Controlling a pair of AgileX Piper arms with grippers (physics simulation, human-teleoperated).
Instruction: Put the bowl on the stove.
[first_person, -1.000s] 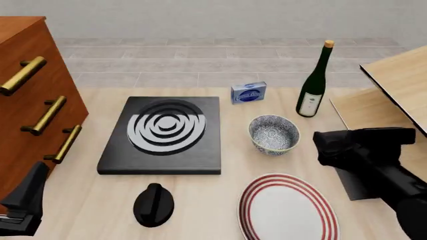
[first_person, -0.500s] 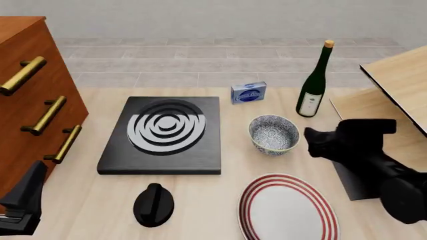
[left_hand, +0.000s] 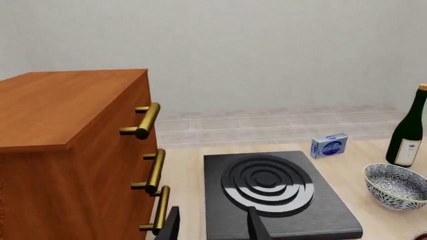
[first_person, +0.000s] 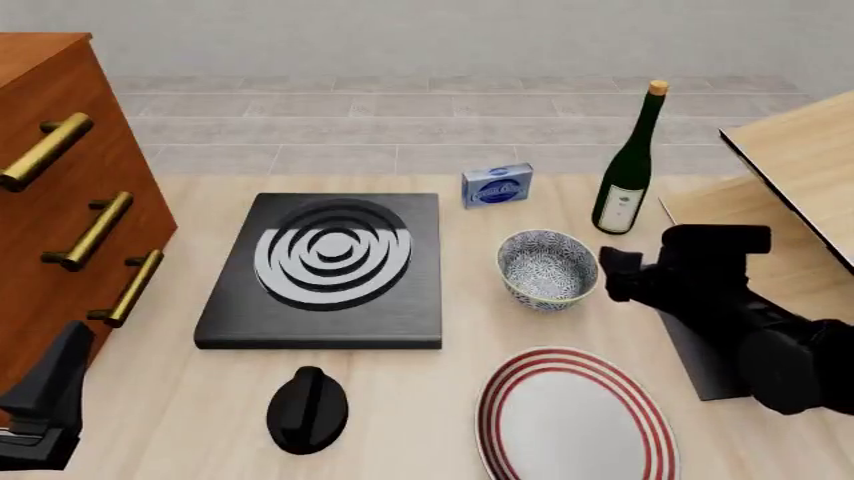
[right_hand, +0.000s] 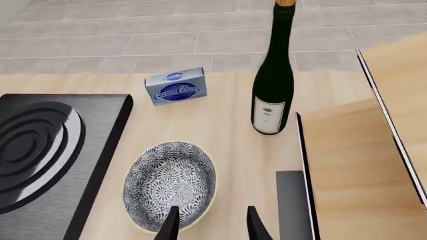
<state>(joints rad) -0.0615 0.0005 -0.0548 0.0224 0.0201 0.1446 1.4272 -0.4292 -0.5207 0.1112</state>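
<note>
- Right gripper (first_person: 617, 274) hovered just right of the bowl (first_person: 547, 268), at rim height; in the right wrist view its fingers (right_hand: 171, 226) stood apart, one tip over the bowl's (right_hand: 171, 184) near rim, the other past it over bare table, holding nothing.
- Bowl sat upright on the table (first_person: 441, 400), just right of the stove (first_person: 327, 270) and apart from it.
- Stove lay flat left of centre, nothing on its burner.
- Blue box (first_person: 497, 186) stood behind the bowl, the bottle (first_person: 627, 170) upright behind and right.
- Red-striped plate (first_person: 577, 415) lay in front of the bowl, a black knob (first_person: 307, 408) in front of the stove.
- Left gripper (left_hand: 213, 227) hung low beside the dresser (first_person: 67, 200), fingers parted and empty, well away from the bowl.
</note>
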